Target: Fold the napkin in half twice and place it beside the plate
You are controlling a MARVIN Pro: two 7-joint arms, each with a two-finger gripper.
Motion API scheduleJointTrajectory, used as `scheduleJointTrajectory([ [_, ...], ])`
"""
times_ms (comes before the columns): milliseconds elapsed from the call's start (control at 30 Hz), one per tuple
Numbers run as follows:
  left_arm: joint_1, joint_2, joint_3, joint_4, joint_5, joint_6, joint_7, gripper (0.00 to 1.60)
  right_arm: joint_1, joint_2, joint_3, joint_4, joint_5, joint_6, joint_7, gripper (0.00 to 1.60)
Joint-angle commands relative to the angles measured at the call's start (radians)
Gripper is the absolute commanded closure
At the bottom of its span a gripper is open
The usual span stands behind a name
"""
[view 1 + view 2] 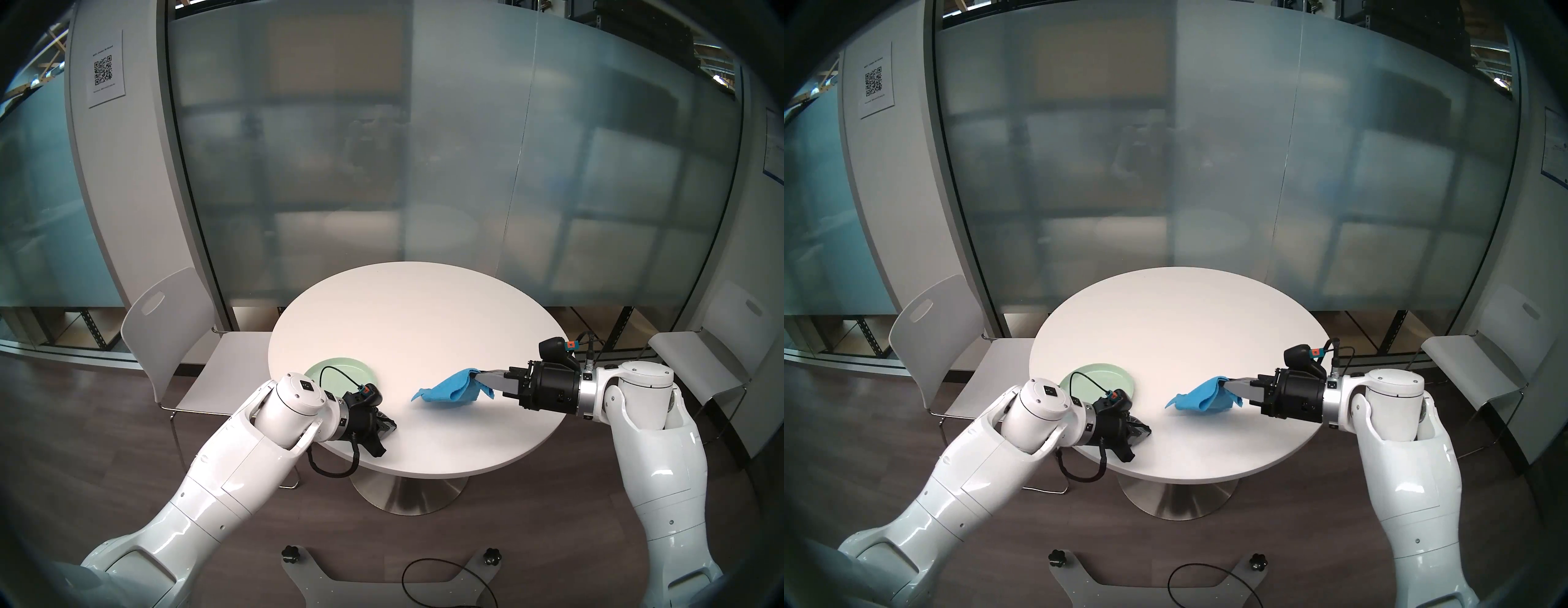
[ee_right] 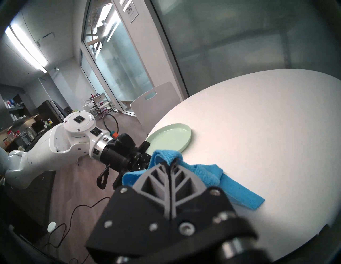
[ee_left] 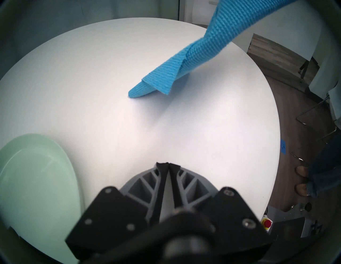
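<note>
The bright blue napkin (image 1: 449, 385) hangs crumpled from my right gripper (image 1: 481, 373), which is shut on its upper edge; its lower tip (image 3: 140, 90) touches the white table. In the right wrist view the cloth (image 2: 208, 173) drapes over both sides of the closed fingers. The pale mint-green plate (image 1: 339, 369) sits at the table's left near edge, partly hidden by my left arm. My left gripper (image 3: 168, 164) is shut with nothing in it, low over the table just right of the plate (image 3: 36, 175) and well short of the napkin.
The round white table (image 1: 407, 314) stands on a metal pedestal. White chairs stand at its left (image 1: 169, 339) and right (image 1: 700, 356). A frosted glass wall runs behind. A person's shoes (image 3: 301, 179) show on the floor beside the table.
</note>
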Motion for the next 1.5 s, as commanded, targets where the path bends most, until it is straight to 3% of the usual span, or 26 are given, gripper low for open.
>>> scheduleJointTrajectory([
  [0,-0.01,-0.01,-0.002,-0.008,-0.005,-0.004,-0.001,0.94,0.11,0.003,0.002,-0.006,0.047,-0.001,0.044,1.6],
  [433,-0.011,-0.005,-0.002,-0.008,-0.009,-0.008,-0.002,0.94,0.226,0.033,0.026,0.021,0.091,0.013,0.031,1.6],
  [567,-0.012,-0.004,0.002,-0.007,-0.007,-0.011,-0.003,0.93,0.187,0.06,-0.022,0.036,0.084,-0.004,0.067,1.6],
  [700,-0.013,-0.004,0.005,-0.005,-0.004,-0.013,-0.004,0.93,0.228,0.029,0.005,0.047,0.111,-0.011,0.026,1.6],
  [900,-0.014,-0.003,0.006,-0.007,-0.003,-0.012,-0.008,0.93,0.194,0.081,-0.047,0.063,0.098,0.007,0.063,1.6],
  [1033,-0.015,-0.002,0.009,-0.006,-0.001,-0.014,-0.01,0.93,0.231,0.044,0.002,0.06,0.139,-0.007,0.028,1.6],
  [1133,-0.017,-0.004,0.011,-0.006,0.0,-0.014,-0.011,0.93,0.258,0.056,0.009,0.068,0.141,0.009,0.013,1.6],
  [1333,-0.017,-0.006,0.011,-0.01,0.0,-0.011,-0.01,0.93,0.203,0.078,-0.019,0.091,0.112,0.02,0.007,1.6],
  [1467,-0.015,-0.006,0.011,-0.012,0.001,-0.01,-0.009,0.93,0.199,0.048,0.03,0.09,0.143,0.014,-0.019,1.6],
])
